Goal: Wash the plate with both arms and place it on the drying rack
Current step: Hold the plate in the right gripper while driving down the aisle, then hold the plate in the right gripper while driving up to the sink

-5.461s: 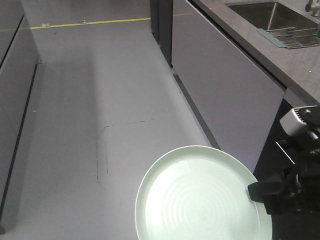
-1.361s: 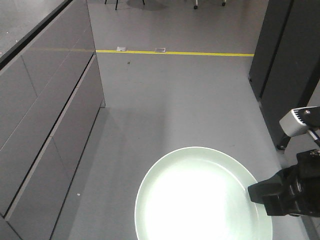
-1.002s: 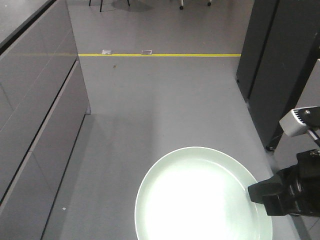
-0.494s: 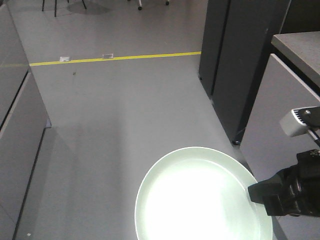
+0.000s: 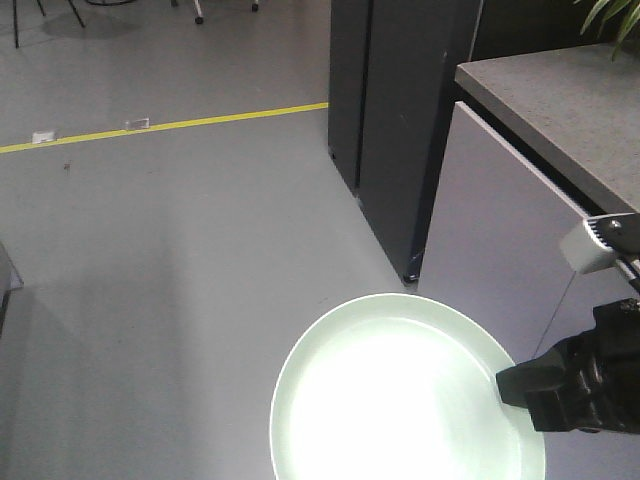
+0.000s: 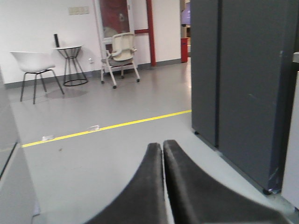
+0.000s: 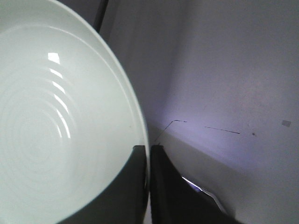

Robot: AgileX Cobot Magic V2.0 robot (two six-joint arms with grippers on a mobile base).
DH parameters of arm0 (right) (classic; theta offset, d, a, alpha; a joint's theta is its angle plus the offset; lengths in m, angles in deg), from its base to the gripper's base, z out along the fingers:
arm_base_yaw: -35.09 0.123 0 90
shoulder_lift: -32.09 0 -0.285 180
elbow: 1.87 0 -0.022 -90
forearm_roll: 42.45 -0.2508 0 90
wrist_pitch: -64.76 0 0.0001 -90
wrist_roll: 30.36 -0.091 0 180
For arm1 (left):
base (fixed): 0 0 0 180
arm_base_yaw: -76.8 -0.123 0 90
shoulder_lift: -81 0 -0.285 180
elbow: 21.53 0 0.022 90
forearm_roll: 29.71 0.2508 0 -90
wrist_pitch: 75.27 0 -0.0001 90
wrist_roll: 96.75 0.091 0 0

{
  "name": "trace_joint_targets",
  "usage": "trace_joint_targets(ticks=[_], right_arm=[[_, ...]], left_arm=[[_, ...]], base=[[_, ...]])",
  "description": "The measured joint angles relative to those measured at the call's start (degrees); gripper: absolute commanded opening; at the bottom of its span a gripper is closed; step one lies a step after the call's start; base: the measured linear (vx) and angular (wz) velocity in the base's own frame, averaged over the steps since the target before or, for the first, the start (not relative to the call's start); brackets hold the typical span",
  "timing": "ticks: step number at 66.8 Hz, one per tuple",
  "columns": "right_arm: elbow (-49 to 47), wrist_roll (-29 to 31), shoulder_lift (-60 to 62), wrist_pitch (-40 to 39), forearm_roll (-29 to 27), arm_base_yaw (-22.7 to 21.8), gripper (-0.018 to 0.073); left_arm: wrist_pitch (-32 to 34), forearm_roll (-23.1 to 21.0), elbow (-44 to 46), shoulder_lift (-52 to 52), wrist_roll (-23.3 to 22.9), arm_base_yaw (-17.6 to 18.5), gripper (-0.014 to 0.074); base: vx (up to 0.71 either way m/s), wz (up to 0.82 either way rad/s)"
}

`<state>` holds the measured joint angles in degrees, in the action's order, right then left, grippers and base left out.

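Swinging round, the whole scene has slid left since half a second ago: the tall dark cabinet (image 5: 400, 120) now stands mid-frame in the front view, the yellow line (image 5: 160, 125) has drifted towards the far left, and the speckled counter (image 5: 560, 110) fills more of the far right, with green plant leaves (image 5: 610, 15) poking in at the top corner. Through all that, the plate (image 5: 400, 400) sits at the same spot in the frame, and so does the right claw (image 5: 508, 386). That claw is clenched on the plate's right rim, one finger over the top and one beneath, as the right wrist view shows clearly, with the claw (image 7: 148, 151) pinching the edge of the plate (image 7: 56, 116). Held face up and roughly level, the plate hangs above the grey floor (image 5: 150, 250), near us and low in the picture, just beside the pale cabinet front (image 5: 500, 230) under the counter. Glare washes out its middle in the front view, but the wrist view picks up its concentric rings. A light grey module (image 5: 590, 245) rides on the arm above the claw. Over on the other side, the left claw (image 6: 162, 145) has its two dark fingers pressed together, grasping nothing, pointing out over the floor towards the yellow line (image 6: 107, 127), with a white chair (image 6: 35, 63) and a mesh chair (image 6: 119, 49) far off by the wall.
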<state>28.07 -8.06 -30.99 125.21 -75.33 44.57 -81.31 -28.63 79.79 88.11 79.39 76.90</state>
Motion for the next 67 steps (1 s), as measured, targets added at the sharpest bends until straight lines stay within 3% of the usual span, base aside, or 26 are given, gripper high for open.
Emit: trace_joint_targets(ticks=[67], right_arm=[[0.00,0.00,0.00,0.64,0.00,0.00,-0.0004]], left_arm=[[0.00,0.00,0.00,0.00,0.00,0.00,-0.0006]], base=[[0.09,-0.33]])
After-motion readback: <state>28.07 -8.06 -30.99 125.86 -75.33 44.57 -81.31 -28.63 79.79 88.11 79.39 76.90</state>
